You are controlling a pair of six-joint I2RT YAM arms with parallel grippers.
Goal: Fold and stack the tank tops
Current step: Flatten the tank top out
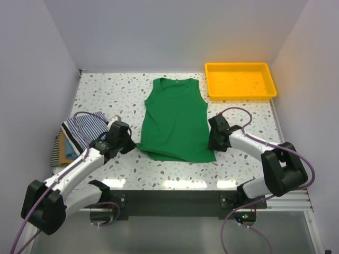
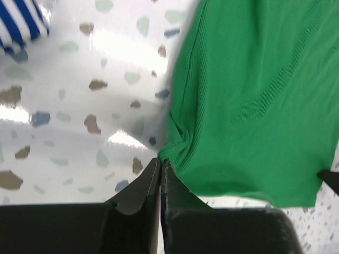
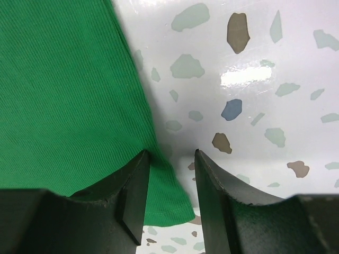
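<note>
- Green ribbed cloth is filling the middle of the scene: the green tank top [image 1: 175, 120] is lying spread flat on the speckled table [image 1: 106, 95], neckline pointing to the far side and hem toward the arms.
- Over on the left, the left gripper [image 2: 160, 163] is sitting right at the hem's left corner. Its two black fingers are pressed tight together, and the cloth is bunching into small creases at the tips, so it is pinching that corner.
- On the other side, the right gripper [image 3: 170, 159] is sitting at the hem's right corner with its fingers spread apart.
- One of its fingers is lying over the green edge and the other over bare table, with the top's side seam running up between them. It is gripping nothing, and I cannot tell whether it is touching the cloth.
- At the table's left edge, a striped tank top [image 1: 85, 127] is lying crumpled on a small heap, with tan and blue cloth [image 1: 62, 151] peeking out beneath it. The heap is sitting near the green top but apart from it.
- A yellow plastic tray [image 1: 239, 65] is sitting in the far right corner, just beyond the green top's shoulder.
</note>
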